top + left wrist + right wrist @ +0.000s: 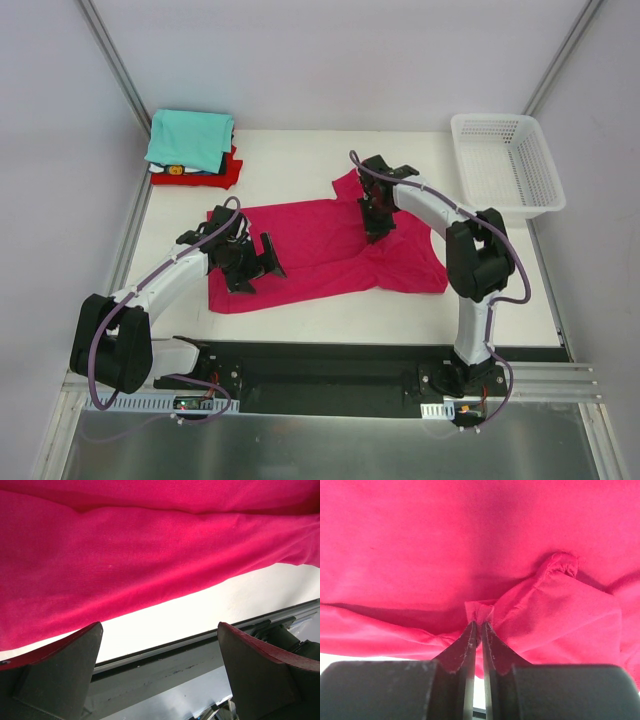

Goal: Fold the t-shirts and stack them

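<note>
Magenta-pink t-shirt (320,255) lies spread across the middle of the white table (300,160). The right gripper (378,232) is clenched on a pinch of its cloth; the left gripper (255,265) gapes wide over its near left part. A folded teal t-shirt (190,138) tops a red t-shirt (228,172) in the far left corner. A white mesh basket (495,120) stands far right, well apart from every shirt.

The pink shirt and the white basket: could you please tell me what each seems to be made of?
Pink shirt: soft knit cloth, matte; it creases and bunches in folds. White basket: probably rigid plastic, faintly glossy, with moulded mesh walls.
</note>
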Controlling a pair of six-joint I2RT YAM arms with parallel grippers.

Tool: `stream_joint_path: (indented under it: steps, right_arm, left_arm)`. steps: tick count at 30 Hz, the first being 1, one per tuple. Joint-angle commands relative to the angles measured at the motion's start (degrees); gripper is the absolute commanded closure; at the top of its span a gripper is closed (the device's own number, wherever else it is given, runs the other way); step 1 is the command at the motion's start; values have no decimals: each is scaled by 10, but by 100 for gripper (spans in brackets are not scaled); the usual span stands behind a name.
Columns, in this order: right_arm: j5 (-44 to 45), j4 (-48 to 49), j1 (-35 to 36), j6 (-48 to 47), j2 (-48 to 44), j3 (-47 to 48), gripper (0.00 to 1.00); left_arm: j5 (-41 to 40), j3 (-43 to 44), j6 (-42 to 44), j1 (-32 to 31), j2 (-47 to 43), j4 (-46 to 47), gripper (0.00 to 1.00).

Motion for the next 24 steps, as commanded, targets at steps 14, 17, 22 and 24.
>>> stream_joint_path:
  steps: [14,17,22,24]
  right_arm:
    - [-32,-25,46,14,50,89,91]
    - [-31,-23,58,16,62,94,91]
    - [-38,-18,70,21,79,107,91]
    - [-37,-19,73,21,88,116,91]
  left_arm:
    - [5,5,0,-9,5,-6,1]
    - [4,5,1,-10,5,-7,1]
    - [5,6,3,-10,4,-7,1]
    - [6,5,3,-10,5,-7,1]
